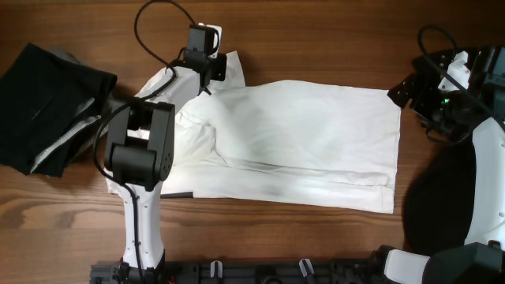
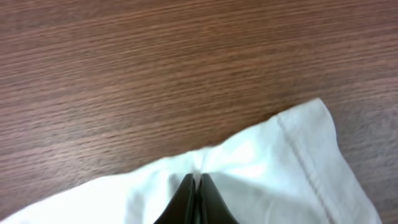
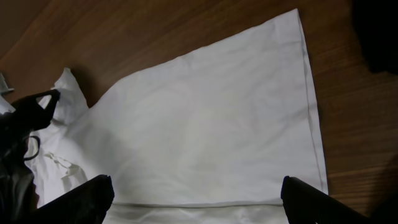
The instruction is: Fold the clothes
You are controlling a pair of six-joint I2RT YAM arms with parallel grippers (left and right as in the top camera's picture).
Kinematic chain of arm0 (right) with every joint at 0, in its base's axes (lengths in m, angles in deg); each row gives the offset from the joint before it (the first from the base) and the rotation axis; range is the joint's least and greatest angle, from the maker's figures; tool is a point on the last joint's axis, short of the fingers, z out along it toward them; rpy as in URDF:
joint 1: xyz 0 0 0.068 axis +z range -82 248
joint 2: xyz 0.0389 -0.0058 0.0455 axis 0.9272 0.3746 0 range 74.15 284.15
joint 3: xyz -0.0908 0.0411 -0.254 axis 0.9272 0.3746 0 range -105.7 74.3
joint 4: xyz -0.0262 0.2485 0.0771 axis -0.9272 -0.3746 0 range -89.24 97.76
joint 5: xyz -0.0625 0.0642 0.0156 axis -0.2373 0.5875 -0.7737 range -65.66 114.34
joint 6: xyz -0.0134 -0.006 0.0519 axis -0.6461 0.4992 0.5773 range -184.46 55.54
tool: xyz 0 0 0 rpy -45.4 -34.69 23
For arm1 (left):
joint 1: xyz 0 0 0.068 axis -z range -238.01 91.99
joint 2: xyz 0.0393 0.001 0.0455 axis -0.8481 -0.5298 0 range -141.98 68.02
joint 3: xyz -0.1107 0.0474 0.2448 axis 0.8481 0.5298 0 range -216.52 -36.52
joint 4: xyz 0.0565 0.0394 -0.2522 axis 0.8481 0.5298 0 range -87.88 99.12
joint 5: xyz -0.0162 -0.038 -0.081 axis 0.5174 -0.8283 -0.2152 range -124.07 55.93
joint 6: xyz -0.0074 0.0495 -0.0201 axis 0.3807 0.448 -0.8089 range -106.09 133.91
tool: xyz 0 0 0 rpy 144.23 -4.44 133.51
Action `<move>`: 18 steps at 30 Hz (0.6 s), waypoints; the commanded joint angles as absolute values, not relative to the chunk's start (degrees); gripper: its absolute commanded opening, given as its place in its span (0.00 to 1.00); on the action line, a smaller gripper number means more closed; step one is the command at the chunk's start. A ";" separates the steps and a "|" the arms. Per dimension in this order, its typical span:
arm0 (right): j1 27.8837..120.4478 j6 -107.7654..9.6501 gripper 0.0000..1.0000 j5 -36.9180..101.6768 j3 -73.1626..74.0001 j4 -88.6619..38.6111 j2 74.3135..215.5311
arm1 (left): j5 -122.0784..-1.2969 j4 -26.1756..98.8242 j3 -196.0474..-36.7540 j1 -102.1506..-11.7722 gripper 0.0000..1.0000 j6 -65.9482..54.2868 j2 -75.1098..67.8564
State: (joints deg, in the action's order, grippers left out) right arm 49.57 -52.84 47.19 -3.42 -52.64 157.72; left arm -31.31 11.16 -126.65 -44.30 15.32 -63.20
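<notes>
— Shirt (image 1: 300, 142) first: where does it lie?
— Spread flat across the middle of the table (image 1: 316, 31). It is white, with the collar end to the left and the straight hem to the right. Along its near side a long crease runs left to right, with a band of cloth below it.
— And nearest the robot?
— The left arm (image 1: 142, 158) rises from the near edge and reaches over the shirt's left part. Beside the right arm (image 1: 489, 173) a black cloth (image 1: 434, 205) lies on the wood. It is likely another garment, though the arm covers part of it.
— Further out, on the left?
— A pile (image 1: 47, 110) of black and grey clothes, just beside the shirt's left end.
— The claws?
— The right claw (image 1: 404, 91) hangs by the shirt's far right corner, off the cloth. Its wrist view shows both fingers (image 3: 93, 196) spread wide with nothing between them and the shirt lying below.
— The left one?
— The left claw (image 1: 207, 77) is at the far edge, on the far sleeve (image 1: 229, 67). In its wrist view the jaws are pressed together with a fold of white cloth pinched between them. The sleeve's stitched edge runs off to the right over bare wood.
</notes>
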 commanded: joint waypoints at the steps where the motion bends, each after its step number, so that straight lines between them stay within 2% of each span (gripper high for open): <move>1: 49.83 -53.93 0.91 46.34 -3.99 -52.47 158.38 | -33.80 10.33 -125.80 -44.12 0.12 15.01 -59.48; 3: 49.81 -53.91 0.91 46.36 -3.99 -52.51 158.38 | -36.05 10.33 -125.80 -43.57 0.12 14.99 -59.53; 4: 49.81 -53.93 0.91 46.34 -3.99 -52.53 158.38 | -37.12 10.30 -125.80 -43.29 0.16 14.97 -59.81; 5: 49.83 -53.95 0.91 46.34 -3.99 -52.55 158.38 | -38.19 10.02 -125.78 -42.94 0.31 14.97 -60.03; 7: 49.81 -53.93 0.91 46.34 -3.99 -52.55 158.38 | -39.24 8.82 -125.78 -42.20 0.66 14.97 -60.64; 9: 49.83 -53.91 0.91 46.36 -3.99 -52.55 158.38 | -39.20 7.33 -125.78 -41.34 0.79 14.99 -61.47; 18: 49.83 -53.93 0.91 46.36 -3.96 -52.97 158.38 | -38.34 1.60 -125.78 -40.38 0.83 15.01 -67.42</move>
State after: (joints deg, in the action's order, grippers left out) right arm 49.57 -52.84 47.19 -3.42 -52.69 157.72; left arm -38.48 3.48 -126.08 -40.06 14.90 -63.15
